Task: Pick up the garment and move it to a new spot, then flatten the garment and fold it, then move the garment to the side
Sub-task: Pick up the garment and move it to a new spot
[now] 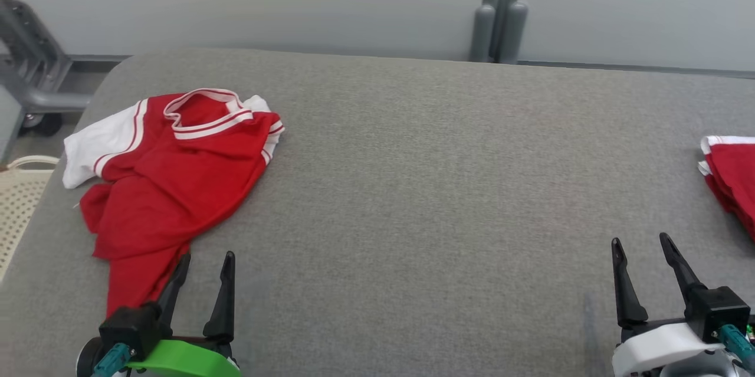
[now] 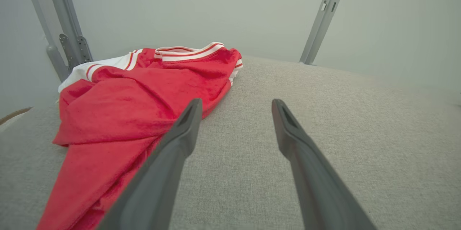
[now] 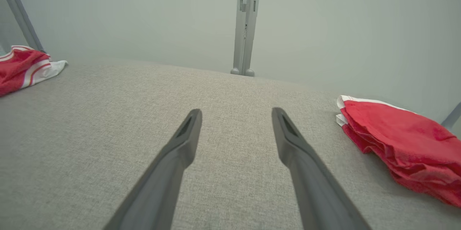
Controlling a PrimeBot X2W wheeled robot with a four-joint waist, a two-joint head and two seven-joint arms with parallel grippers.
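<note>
Overhead, the garment (image 1: 171, 176), red with white sleeves, lay crumpled at the left of the worktop (image 1: 442, 188). The left tool (image 1: 206, 256) stood open and empty, one finger over the garment's near tail. The right tool (image 1: 640, 240), likewise open and empty, sat well apart, near a folded red pile (image 1: 731, 182). From the left wrist, the spread fingers framed bare worktop beside the garment. From the right wrist, the jaws gaped over the worktop, with the pile at right.
</note>
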